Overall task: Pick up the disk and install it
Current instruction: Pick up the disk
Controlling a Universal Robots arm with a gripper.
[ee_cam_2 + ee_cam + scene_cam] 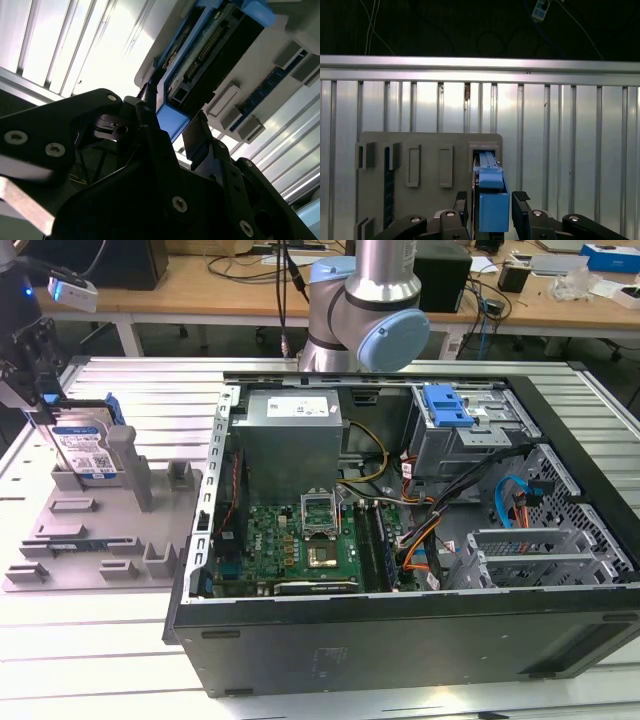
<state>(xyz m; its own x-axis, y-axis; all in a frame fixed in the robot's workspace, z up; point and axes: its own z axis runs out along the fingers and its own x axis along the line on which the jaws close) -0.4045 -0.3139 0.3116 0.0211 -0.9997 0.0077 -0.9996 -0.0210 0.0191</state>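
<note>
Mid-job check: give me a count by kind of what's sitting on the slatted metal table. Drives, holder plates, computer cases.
Silver rectangular hard drive in a blue plastic frame: 1
Grey plastic holder plate: 1
Open black metal computer case: 1
Total: 3

Black gripper (173, 125), seen from behind its linkages, its two fingers (200, 142) spread either side of the blue frame corner of the disk (215, 60). The disk sits against a grey slotted holder (225, 97) on a ribbed metal table (75, 45).
</note>
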